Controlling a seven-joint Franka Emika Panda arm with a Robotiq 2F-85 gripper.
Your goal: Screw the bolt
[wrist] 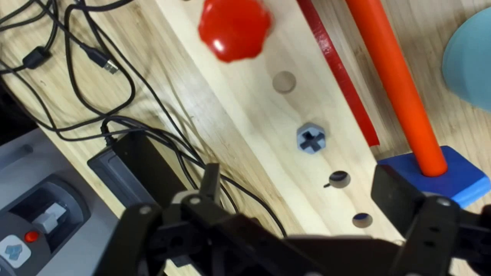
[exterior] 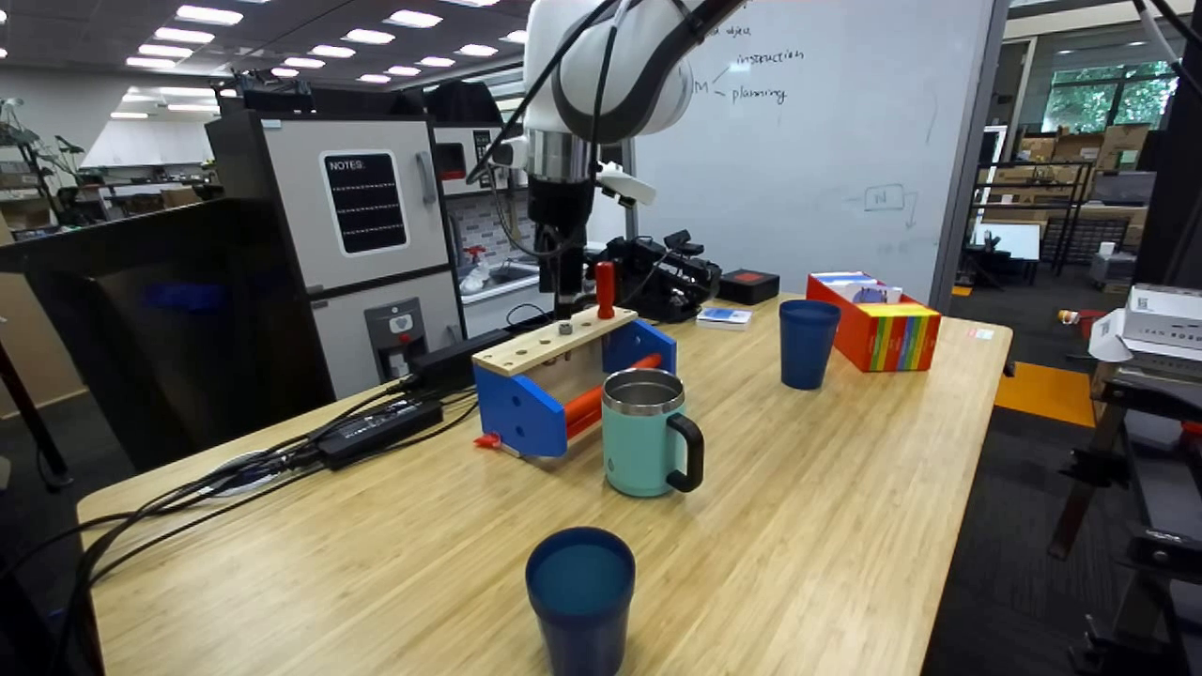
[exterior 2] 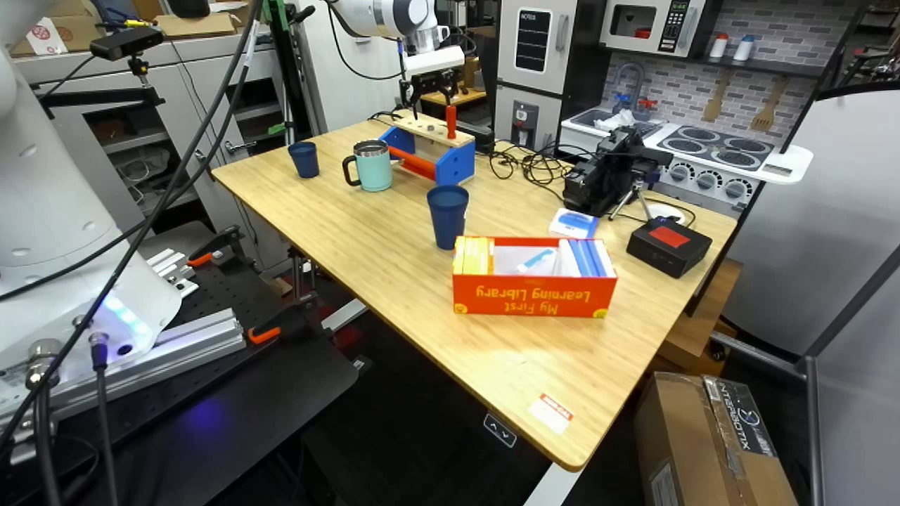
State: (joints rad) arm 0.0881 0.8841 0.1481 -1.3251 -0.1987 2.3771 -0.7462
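Hand [wrist: 298, 186] gapes wide over the wooden plank [wrist: 268, 119], fingers [wrist: 395, 199] well apart and clear of the gray bolt [wrist: 311, 138].

1. The gripper [wrist: 303, 186] has its jaws wide apart, a wooden board [wrist: 276, 119] showing between.
2. Ahead of them, a grey cross-slotted hex bolt [wrist: 311, 138] sits on the board; beyond, a red fluted handle [wrist: 234, 30].
3. Beside one jaw, an orange-red rod [wrist: 401, 85] meets a blue panel [wrist: 462, 171].
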